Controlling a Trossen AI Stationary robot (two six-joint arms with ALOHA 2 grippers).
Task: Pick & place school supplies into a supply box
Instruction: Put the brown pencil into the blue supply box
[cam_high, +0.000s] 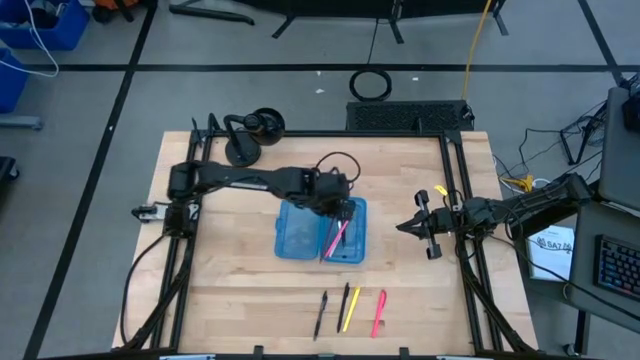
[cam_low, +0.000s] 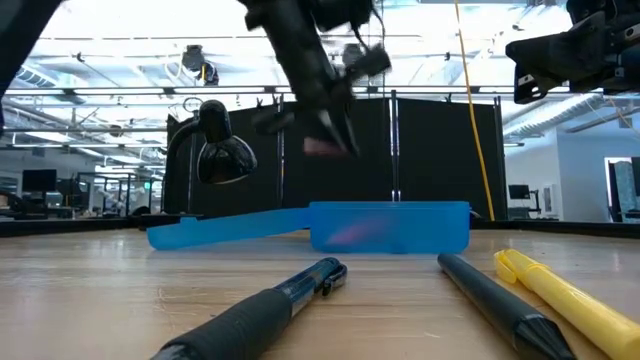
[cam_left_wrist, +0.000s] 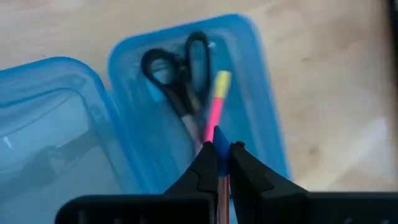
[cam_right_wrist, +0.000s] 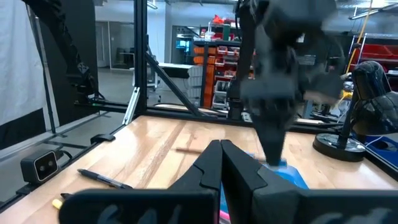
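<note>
The left gripper (cam_left_wrist: 219, 160) hangs over the supply box's (cam_high: 300, 240) right half, fingers clamped on a brownish pencil (cam_left_wrist: 214, 111) whose long axis runs along that half, beside the scissors (cam_left_wrist: 177, 74). The left wrist view shows this alignment; the low view hides the contents. The right gripper (cam_high: 415, 227) waits closed, well apart.

My left claw (cam_left_wrist: 222, 163) covers the pink pen's (cam_left_wrist: 213, 112) lower end; the scissors' (cam_left_wrist: 176, 70) blades lie hidden beneath it.
</note>
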